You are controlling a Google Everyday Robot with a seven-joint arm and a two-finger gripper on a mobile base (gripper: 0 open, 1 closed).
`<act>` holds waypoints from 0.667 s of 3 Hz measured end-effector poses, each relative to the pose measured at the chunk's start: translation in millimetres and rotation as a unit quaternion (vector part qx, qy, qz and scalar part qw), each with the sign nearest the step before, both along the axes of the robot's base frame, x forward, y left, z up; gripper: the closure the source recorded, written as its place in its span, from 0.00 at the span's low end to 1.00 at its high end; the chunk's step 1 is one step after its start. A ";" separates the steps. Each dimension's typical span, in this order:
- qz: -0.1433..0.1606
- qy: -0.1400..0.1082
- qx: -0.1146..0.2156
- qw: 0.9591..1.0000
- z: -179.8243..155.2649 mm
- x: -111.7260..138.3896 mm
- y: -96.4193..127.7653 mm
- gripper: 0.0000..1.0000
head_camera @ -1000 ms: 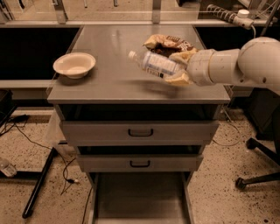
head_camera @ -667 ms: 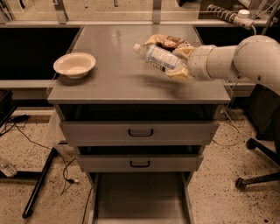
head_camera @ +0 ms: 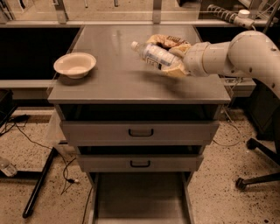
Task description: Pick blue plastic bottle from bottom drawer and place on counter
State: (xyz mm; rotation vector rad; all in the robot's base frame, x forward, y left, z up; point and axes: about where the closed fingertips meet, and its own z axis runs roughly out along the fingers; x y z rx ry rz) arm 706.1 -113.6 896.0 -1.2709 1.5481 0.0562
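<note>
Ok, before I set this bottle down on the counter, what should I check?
1. Grip of tool on blue plastic bottle: ok, shut around its lower half.
2. Bottle above the counter, inside its edges: ok.
3. Bottle upright: not ok, tilted, cap toward upper left.
4. Drop spot free of the bowl: ok, it sits far left.
5. Gap to snack bag behind the bottle: cannot tell.

Floor (head_camera: 218, 192) was pale speckled terrazzo; black cables (head_camera: 26, 136) trailed across it at left, beside a black stand leg (head_camera: 40, 192); chair base (head_camera: 258, 177) with casters at right; dark benches (head_camera: 26, 48) flanked the cabinet; metal uprights (head_camera: 156, 9) stood behind; light warm, dim (gripper (head_camera: 173, 60) held the blue plastic bottle (head_camera: 153, 54) over the counter (head_camera: 118, 83), right side).
</note>
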 end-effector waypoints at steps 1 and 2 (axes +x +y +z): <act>0.022 0.017 0.002 1.000 -8.0 4.3 13.2 1.00; 0.030 0.035 -0.001 0.999 -16.8 8.7 18.9 1.00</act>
